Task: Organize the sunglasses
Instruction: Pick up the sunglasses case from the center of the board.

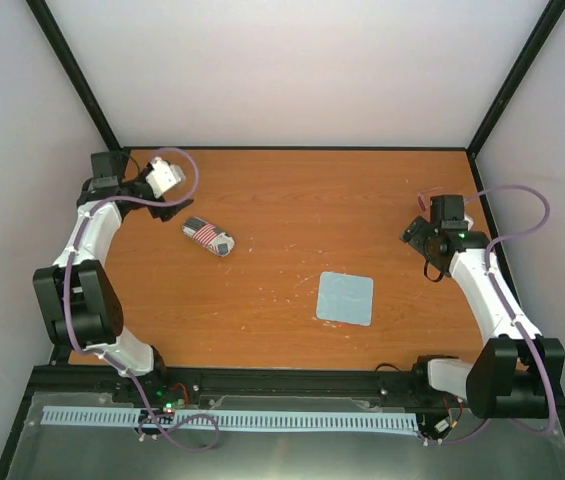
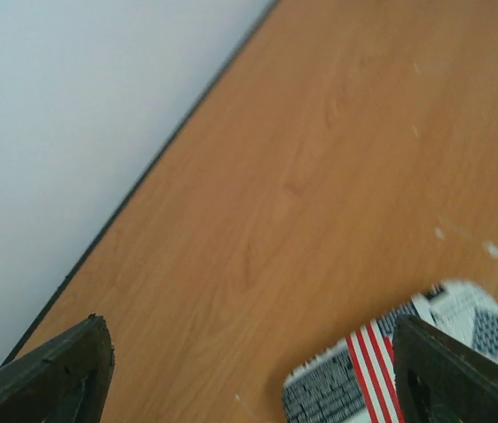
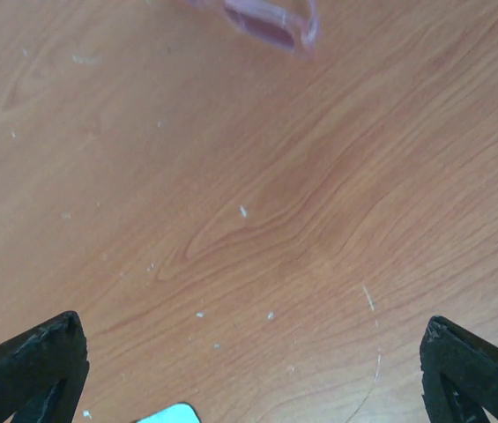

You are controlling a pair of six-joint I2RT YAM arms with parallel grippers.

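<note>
Left claw (image 2: 249, 322) and right claw (image 3: 253, 322) gape empty; the right wrist view and the top view show pink sunglasses (image 3: 271, 22).

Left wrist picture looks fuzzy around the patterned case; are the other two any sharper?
Left wrist view: the case is soft, its far end smeared. Right wrist view: the pink sunglasses at the top edge are blurred, while the table grain is crisp. Top view: evenly lit, no glare, case and blue cloth fairly sharp.

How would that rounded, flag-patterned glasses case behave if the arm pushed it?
The flag-patterned case has rounded ends and sides, so it would probably slide or rock a little rather than flop. It keeps its bulged shape lying on the wooden table, suggesting a fairly stiff shell.
</note>
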